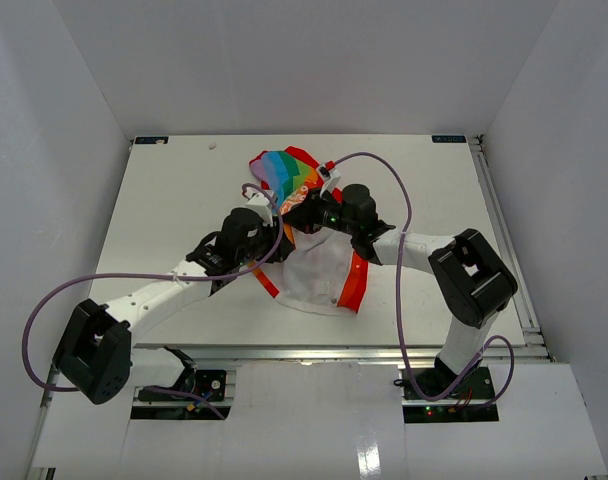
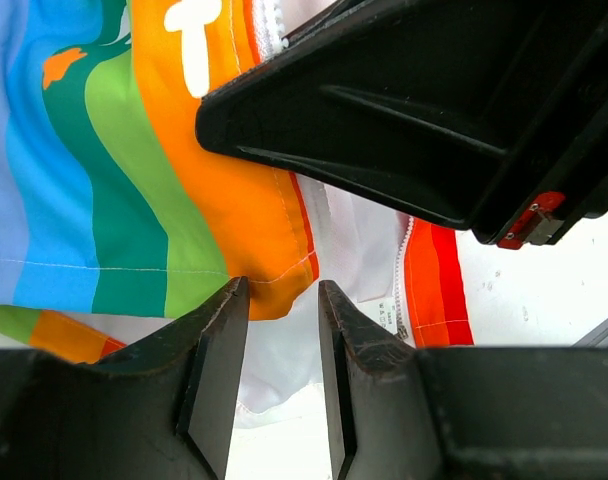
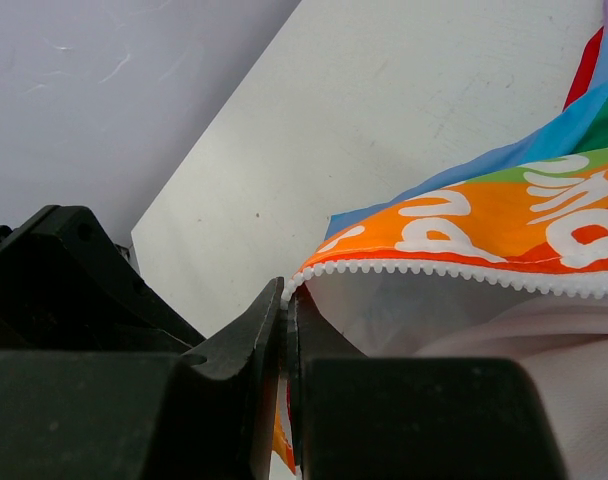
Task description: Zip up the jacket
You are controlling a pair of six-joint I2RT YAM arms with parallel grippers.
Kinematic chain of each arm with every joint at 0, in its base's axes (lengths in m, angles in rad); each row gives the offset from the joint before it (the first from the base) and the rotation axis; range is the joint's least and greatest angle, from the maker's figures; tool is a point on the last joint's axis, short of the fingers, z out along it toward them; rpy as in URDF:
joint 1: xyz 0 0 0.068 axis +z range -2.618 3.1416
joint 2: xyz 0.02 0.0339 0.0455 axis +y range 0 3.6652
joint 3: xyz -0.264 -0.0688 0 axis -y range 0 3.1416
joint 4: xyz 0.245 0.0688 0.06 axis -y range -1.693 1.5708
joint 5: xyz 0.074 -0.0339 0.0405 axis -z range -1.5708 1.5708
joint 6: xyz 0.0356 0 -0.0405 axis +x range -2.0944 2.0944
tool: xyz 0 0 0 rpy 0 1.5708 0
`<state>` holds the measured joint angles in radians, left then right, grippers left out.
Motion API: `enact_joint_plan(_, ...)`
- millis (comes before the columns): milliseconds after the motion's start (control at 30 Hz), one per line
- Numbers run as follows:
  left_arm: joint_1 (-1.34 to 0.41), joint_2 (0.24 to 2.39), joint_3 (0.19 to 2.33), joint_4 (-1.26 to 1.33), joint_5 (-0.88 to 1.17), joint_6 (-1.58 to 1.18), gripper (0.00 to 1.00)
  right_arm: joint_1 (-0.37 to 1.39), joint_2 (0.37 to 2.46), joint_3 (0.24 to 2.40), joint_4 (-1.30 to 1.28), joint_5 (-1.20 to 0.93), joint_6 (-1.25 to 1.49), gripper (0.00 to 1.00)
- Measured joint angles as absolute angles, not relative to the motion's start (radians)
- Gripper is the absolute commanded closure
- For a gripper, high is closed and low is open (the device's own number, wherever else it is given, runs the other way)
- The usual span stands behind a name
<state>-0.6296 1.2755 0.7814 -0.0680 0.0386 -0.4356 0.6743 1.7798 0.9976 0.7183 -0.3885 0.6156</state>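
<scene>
Jacket (image 1: pixel 314 280): centre of table (image 1: pixel 164 200), under both wrists. Right claw (image 3: pixel 286 300): closed, pinching zipper-edge end; teeth (image 3: pixel 454 272) run rightward from pinch. Left claw (image 2: pixel 282 290): narrow gap, empty; orange hem (image 2: pixel 254 230) directly ahead of tips.

White lettering (image 3: pixel 439 222) on the jacket (image 3: pixel 499 245) is illegible.

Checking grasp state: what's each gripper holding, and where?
Right gripper pinches the jacket at its zipper-tooth edge. Left gripper is open, clamping nothing.
</scene>
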Motion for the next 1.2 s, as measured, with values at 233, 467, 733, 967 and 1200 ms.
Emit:
enact_joint_plan(233,-0.63,1.275,0.781,-0.056,0.043,-0.446,0.51,0.674,1.78,0.984,0.742,-0.389,0.636,0.92)
enact_joint_plan(467,-0.63,1.276,0.781,-0.036,0.039,-0.46,0.5,0.675,1.78,0.967,0.779,-0.388,0.665,0.92)
enact_joint_plan(733,-0.63,1.278,0.777,-0.022,0.028,-0.477,0.49,0.675,1.78,0.956,0.797,-0.386,0.691,0.92)
enact_joint_plan(967,-0.63,1.279,0.764,-0.021,0.004,-0.49,0.44,0.676,1.78,0.941,0.835,-0.382,0.729,0.92)
enact_joint_plan(1200,-0.63,1.279,0.732,-0.003,-0.028,-0.503,0.45,0.676,1.78,0.933,0.846,-0.372,0.746,0.92)
